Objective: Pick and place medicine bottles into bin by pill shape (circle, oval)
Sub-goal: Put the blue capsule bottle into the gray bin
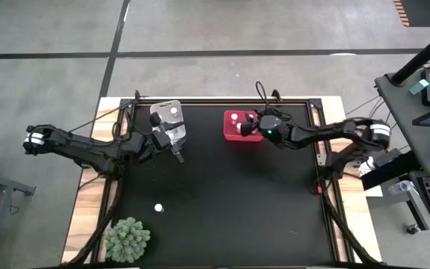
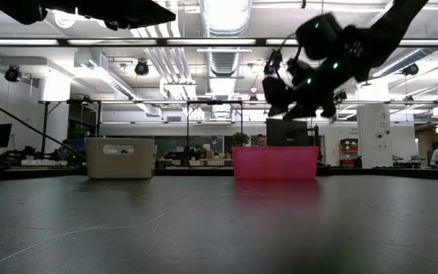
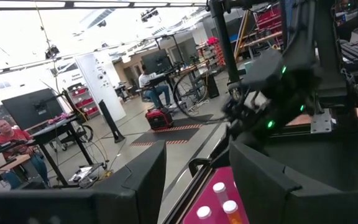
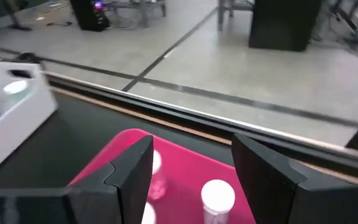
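The red bin (image 1: 234, 134) stands at the table's far middle and holds a few white-capped bottles (image 4: 218, 198), which also show in the left wrist view (image 3: 220, 188). My right gripper (image 1: 249, 127) hovers open and empty above the red bin's right part (image 2: 274, 162). The whitish-clear bin (image 1: 172, 112) stands at the far left; one white cap shows in it (image 4: 14, 87). My left gripper (image 1: 173, 149) is open and empty beside the clear bin's near end, pointing toward the red bin. One white-capped bottle (image 1: 157, 208) stands alone on the black mat near the front left.
A green spiky plant (image 1: 128, 239) sits at the table's near left corner. The black mat (image 1: 237, 202) stretches between the bins and the near edge. People sit at desks in the room beyond the table (image 3: 5, 134).
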Controlling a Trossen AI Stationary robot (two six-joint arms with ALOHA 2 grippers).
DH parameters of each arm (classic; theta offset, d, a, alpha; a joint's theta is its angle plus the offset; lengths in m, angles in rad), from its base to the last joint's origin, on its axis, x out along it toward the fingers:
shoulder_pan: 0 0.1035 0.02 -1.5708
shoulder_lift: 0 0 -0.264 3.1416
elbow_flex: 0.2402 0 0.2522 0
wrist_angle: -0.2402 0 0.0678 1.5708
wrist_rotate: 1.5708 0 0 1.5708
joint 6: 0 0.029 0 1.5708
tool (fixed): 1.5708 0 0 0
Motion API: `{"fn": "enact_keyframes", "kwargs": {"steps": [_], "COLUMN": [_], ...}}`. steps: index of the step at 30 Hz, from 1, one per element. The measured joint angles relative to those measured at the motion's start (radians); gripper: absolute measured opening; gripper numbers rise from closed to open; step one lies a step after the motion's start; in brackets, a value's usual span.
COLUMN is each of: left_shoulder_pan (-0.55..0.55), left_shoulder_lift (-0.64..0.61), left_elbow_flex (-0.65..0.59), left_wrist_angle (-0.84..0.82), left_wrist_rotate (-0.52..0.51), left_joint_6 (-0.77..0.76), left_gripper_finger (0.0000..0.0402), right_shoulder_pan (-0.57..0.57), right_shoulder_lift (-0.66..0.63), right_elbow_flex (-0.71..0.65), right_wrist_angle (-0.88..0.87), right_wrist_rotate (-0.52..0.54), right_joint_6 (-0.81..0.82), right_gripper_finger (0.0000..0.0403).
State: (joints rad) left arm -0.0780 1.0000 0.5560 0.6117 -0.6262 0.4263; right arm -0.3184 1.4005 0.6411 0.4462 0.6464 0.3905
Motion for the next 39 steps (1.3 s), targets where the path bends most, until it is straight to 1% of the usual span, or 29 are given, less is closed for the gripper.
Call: {"fn": "enact_keyframes", "kwargs": {"steps": [4, 9, 11, 16, 19, 22, 27, 31, 33, 35, 39], "left_shoulder_pan": [0.0, -0.001, -0.001, -0.001, -0.001, -0.002, -0.003, -0.004, -0.007, -0.015, -0.041], "left_shoulder_lift": [0.001, 0.001, 0.001, 0.001, 0.001, 0.001, 0.019, 0.055, 0.077, 0.104, 0.161], "left_elbow_flex": [0.0, 0.0, 0.0, 0.0, 0.0, 0.0, 0.0, 0.012, 0.022, 0.041, 0.096], "left_wrist_angle": [0.0, 0.0, 0.0, -0.002, -0.001, -0.001, 0.01, 0.012, 0.007, 0.009, 0.009], "left_wrist_rotate": [0.0, 0.0, 0.0, 0.004, 0.013, 0.045, 0.101, 0.11, 0.11, 0.11, 0.11], "left_joint_6": [-0.001, -0.004, -0.025, -0.109, -0.165, -0.225, -0.325, -0.404, -0.438, -0.449, -0.46], "left_gripper_finger": [0.0162, 0.0162, 0.0162, 0.0162, 0.0162, 0.0162, 0.0162, 0.0162, 0.0162, 0.0162, 0.0162], "right_shoulder_pan": [0.055, 0.139, 0.171, 0.236, 0.247, 0.246, 0.246, 0.247, 0.246, 0.246, 0.246], "right_shoulder_lift": [-0.109, -0.248, -0.305, -0.455, -0.538, -0.609, -0.705, -0.768, -0.793, -0.816, -0.859], "right_elbow_flex": [-0.009, -0.052, -0.083, -0.17, -0.219, -0.261, -0.346, -0.417, -0.447, -0.468, -0.483], "right_wrist_angle": [-0.054, -0.051, -0.044, -0.044, -0.044, -0.044, -0.02, 0.07, 0.121, 0.147, 0.158], "right_wrist_rotate": [-0.042, -0.186, -0.228, -0.258, -0.329, -0.407, -0.43, -0.498, -0.501, -0.502, -0.557], "right_joint_6": [-0.096, -0.258, -0.302, -0.391, -0.419, -0.436, -0.458, -0.484, -0.499, -0.52, -0.54], "right_gripper_finger": [0.021, 0.021, 0.021, 0.021, 0.021, 0.021, 0.021, 0.021, 0.021, 0.021, 0.021]}}
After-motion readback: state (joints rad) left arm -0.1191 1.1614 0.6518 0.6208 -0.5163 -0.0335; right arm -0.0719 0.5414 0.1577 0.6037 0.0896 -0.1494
